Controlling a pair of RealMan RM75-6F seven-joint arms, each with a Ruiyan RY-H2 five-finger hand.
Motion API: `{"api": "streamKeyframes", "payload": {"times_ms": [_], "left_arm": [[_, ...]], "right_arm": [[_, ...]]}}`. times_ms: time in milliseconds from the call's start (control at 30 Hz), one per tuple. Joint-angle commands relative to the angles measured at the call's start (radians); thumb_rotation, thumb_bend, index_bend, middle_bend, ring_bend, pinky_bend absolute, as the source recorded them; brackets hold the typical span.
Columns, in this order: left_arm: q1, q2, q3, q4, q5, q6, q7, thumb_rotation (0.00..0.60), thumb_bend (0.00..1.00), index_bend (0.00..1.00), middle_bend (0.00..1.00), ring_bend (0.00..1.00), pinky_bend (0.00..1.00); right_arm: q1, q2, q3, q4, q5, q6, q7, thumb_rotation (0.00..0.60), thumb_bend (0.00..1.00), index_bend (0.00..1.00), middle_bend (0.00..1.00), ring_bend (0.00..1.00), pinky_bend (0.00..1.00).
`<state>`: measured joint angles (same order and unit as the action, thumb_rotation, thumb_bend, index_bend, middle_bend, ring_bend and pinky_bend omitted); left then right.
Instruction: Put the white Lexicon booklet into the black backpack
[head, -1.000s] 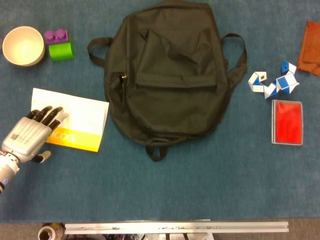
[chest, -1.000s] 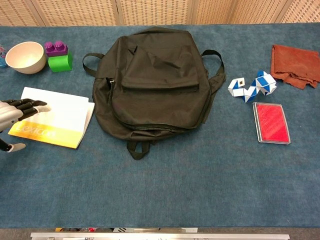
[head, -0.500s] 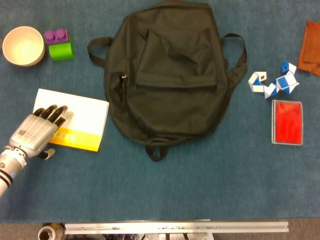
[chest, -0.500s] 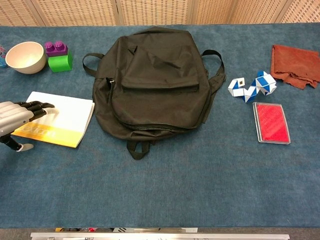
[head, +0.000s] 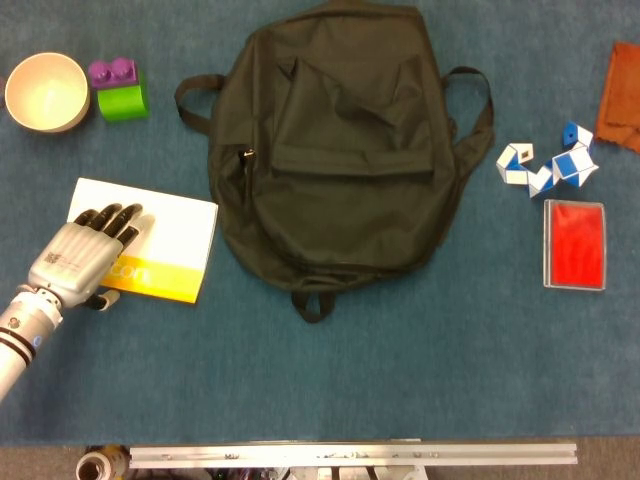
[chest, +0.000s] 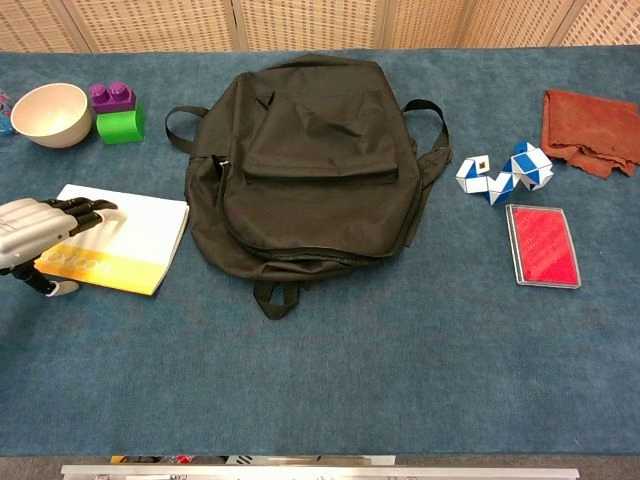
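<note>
Pickup step, not yet a grasp: left hand (head: 82, 256) lies flat on the near-left part of the white Lexicon booklet (head: 160, 240), fingers (chest: 88, 209) stretched out side by side over the cover, thumb off the near edge. Nothing looks clamped; whether the thumb is under the edge cannot be told. Right hand is in neither view.

Booklet lies flat on the blue table (head: 400, 380), just left of the black backpack (head: 340, 140), close but not touching. Backpack lies flat, front pocket up, looks zipped shut; no opening visible.

Next move, as a judgement: get an edge of the booklet lifted or slid so the thumb can get under, then pinch. Bag also needs opening before anything goes in, likely work for the other hand.

Writing: yellow band along the booklet's near edge carries pale lettering, partly under the hand; "con" reads in head view, roughly "exicon" in chest view. Small print on the back of the hand, unreadable.
</note>
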<state>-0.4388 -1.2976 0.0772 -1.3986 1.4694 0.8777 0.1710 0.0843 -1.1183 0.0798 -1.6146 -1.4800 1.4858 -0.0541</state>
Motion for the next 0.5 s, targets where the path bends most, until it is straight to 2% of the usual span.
{"api": "streamKeyframes", "payload": {"times_ms": [33, 167, 300, 500], "left_arm": [[-0.005, -0.003, 0.000, 0.001, -0.004, -0.003, 0.001, 0.600, 0.23, 0.01, 0.04, 0.06, 0.14], [-0.006, -0.015, -0.004, 0.004, -0.009, 0.006, -0.013, 0.600, 0.23, 0.04, 0.07, 0.07, 0.14], [-0.004, -0.035, -0.010, 0.022, -0.002, 0.027, -0.060, 0.600, 0.23, 0.11, 0.12, 0.13, 0.14], [0.010, -0.067, -0.025, 0.067, 0.031, 0.107, -0.149, 0.600, 0.25, 0.20, 0.22, 0.21, 0.17]], "right_arm": [[-0.001, 0.000, 0.000, 0.002, 0.001, 0.001, 0.002, 0.600, 0.19, 0.19, 0.32, 0.27, 0.40], [-0.004, 0.003, 0.000, 0.005, 0.004, 0.002, 0.005, 0.600, 0.19, 0.19, 0.32, 0.27, 0.40], [-0.007, 0.003, 0.001, 0.008, 0.004, 0.007, 0.011, 0.600, 0.19, 0.19, 0.32, 0.27, 0.40], [-0.011, 0.003, 0.002, 0.014, 0.005, 0.011, 0.017, 0.600, 0.19, 0.19, 0.32, 0.27, 0.40]]}}
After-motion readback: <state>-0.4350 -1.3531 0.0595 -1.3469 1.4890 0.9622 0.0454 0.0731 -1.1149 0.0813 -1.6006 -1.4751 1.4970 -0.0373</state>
